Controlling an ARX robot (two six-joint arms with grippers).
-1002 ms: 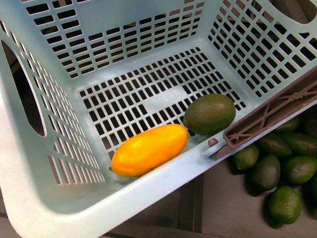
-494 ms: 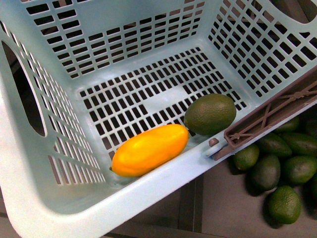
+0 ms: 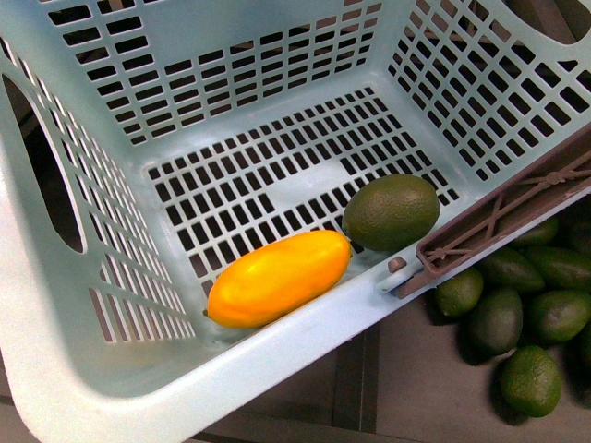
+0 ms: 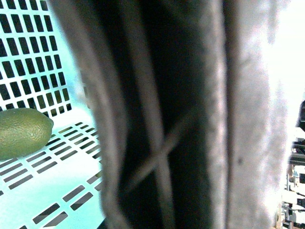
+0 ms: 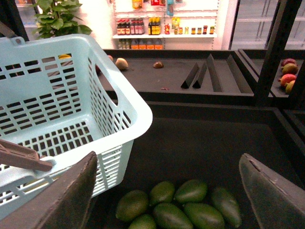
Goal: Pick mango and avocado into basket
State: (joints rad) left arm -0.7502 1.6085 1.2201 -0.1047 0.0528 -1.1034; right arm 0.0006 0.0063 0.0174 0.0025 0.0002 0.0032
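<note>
The light teal basket (image 3: 111,369) fills the front view, tilted. On its slotted floor lie the yellow-orange mango (image 3: 277,279) and, touching its end, the dark green avocado (image 3: 391,212). The brown handle (image 3: 503,217) rests along the basket's right rim. In the left wrist view the handle (image 4: 157,119) is a blurred dark bar filling the frame, with my left gripper shut on it; the avocado (image 4: 21,132) shows beside it. My right gripper (image 5: 176,191) hangs open beside the basket (image 5: 119,107), above a heap of loose avocados, its fingers (image 5: 271,191) wide apart.
A pile of several loose avocados (image 3: 517,314) lies in a dark bin just right of the basket, also seen as avocados (image 5: 181,205) under the right gripper. Dark shelving with dividers (image 5: 205,74) and red-blushed fruit (image 5: 288,74) stands behind.
</note>
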